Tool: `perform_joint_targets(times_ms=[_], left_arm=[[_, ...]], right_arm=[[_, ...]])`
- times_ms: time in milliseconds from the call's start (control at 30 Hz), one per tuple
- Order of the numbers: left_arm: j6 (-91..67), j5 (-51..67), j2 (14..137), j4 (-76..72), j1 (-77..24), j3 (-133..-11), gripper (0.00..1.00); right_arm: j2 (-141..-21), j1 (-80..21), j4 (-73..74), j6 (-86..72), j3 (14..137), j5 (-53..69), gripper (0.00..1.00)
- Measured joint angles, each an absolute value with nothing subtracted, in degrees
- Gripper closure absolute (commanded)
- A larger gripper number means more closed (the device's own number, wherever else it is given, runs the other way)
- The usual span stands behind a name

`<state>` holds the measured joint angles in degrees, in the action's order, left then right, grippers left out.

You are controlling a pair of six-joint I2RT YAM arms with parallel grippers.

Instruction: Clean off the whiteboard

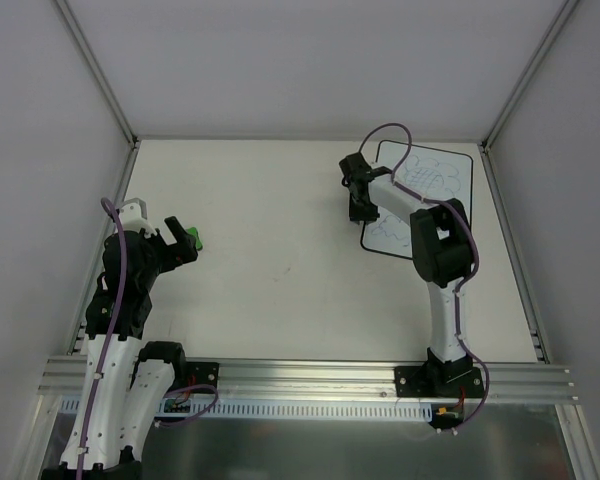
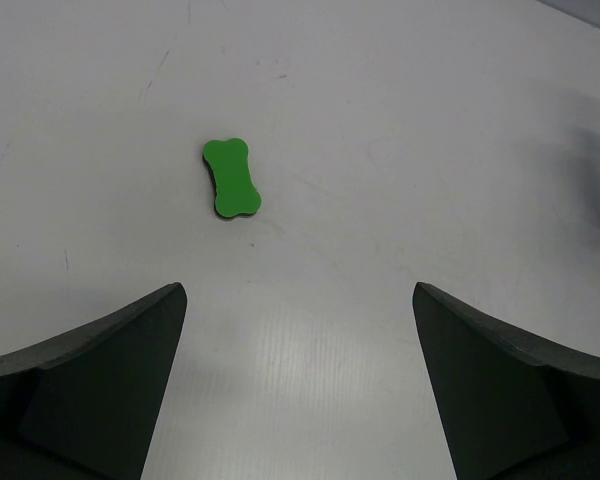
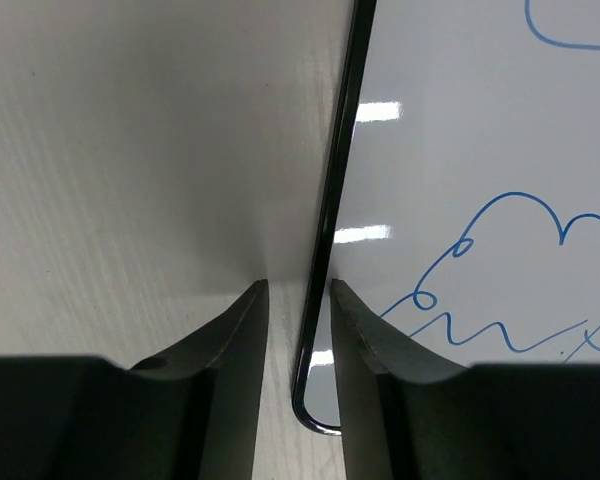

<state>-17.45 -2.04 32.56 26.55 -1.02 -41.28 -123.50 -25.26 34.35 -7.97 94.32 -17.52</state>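
Near left gripper (image 2: 300, 385), green eraser (image 2: 230, 178)

Bare table (image 2: 400, 150) all around eraser (image 2: 230, 178)

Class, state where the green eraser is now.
Top view: the eraser lies on the left side of the table, beside the left gripper; the left wrist view shows it ahead of the open fingers, untouched.

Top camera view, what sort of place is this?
Probably a robotics test cell: two arms bolted to an aluminium rail, a white table boxed in by plain panels, and a doodled whiteboard.
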Motion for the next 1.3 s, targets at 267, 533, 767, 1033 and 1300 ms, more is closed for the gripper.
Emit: perform_joint_targets(times_ms=[267,533,767,1033,1300], left_arm=[[-17.45,-2.02,32.56,26.55,-1.02,-41.28,0.01],[-17.45,-2.04,32.56,26.57,-1.02,-41.28,0.01],[-17.45,-2.04,32.56,26.55,-1.02,-41.28,0.01],[-17.50,-2.04,32.97,26.52,-1.02,-41.25,0.01],[-19.16,-2.04,37.85,26.39,-1.02,-41.28,0.01]], right_arm=[[-122.93,-26.24,33.87,-7.75,93.23,-17.93,0.97],[-122.54,-37.50,36.12,-4.99,93.32,-15.46,1.00],[-124.44,-52.03,39.92,-5.28,97.49,-5.37,1.00],[-129.01,-61.89,40.95,-5.96,105.91,-0.14,0.71],[-117.47,-58.33,38.06,-5.06,98.08,-5.30,0.44]])
